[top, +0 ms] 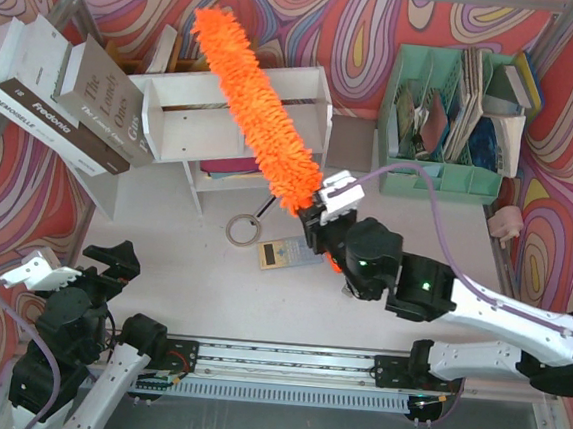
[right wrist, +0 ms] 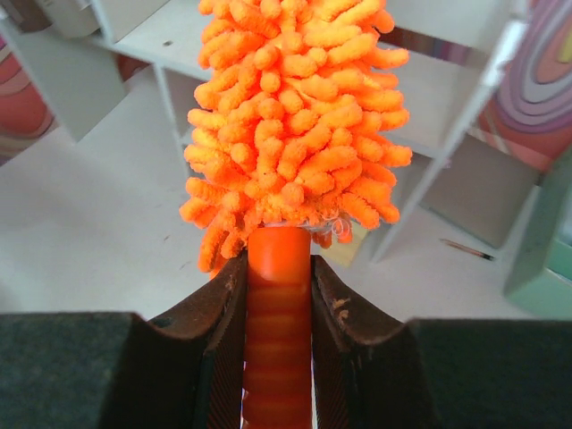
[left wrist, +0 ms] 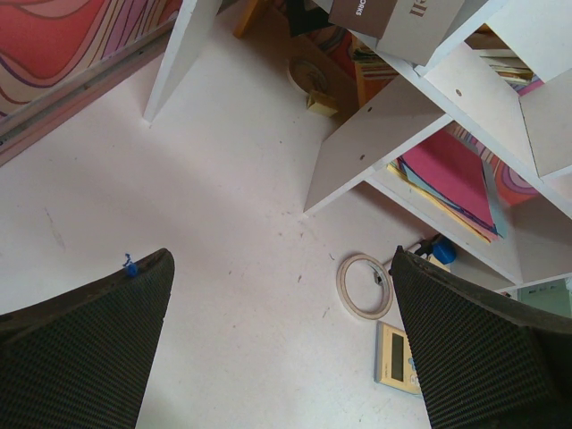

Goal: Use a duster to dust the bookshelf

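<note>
Left pincer (left wrist: pixel 281 268): jaws wide apart, gripping nothing, above table (left wrist: pixel 223 197). Right pincer (right wrist: pixel 279 277): clamped tight on duster (top: pixel 257 96) handle; fluffy head slants up-left across bookshelf (top: pixel 189 126) top tier.

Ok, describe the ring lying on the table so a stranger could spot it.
Start at the white bookshelf at the back of the table. Just in front of it, on the tabletop, lies a pale ring. It is round and hollow, unlike the rectangular calculator beside it.
</note>
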